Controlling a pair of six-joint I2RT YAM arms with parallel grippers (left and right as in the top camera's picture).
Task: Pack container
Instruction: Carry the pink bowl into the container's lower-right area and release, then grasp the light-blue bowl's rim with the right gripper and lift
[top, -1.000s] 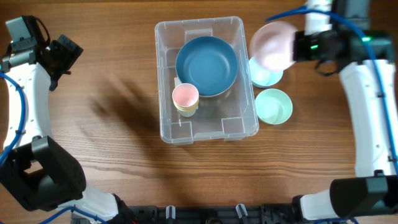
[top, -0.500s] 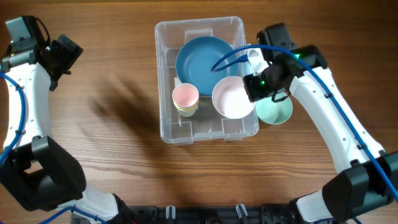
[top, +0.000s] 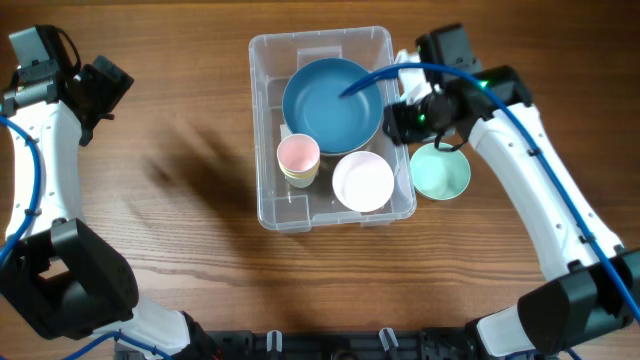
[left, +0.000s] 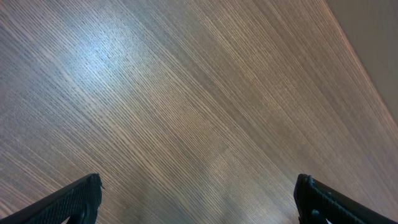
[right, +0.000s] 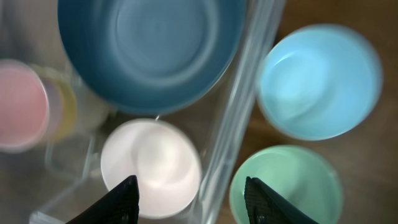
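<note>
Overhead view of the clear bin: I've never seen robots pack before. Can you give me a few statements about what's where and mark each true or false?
1. The white bowl lies inside the container. True.
2. The mint green bowl is inside the container. False: it sits on the table, just outside the container's right wall.
3. The right hand is gripping a bowl. False: it is open and holds nothing, above the container's right edge.
4. The pink cup stands in the container beside the blue dish. True.
5. The left hand is open over bare table, far from the container. True.
</note>
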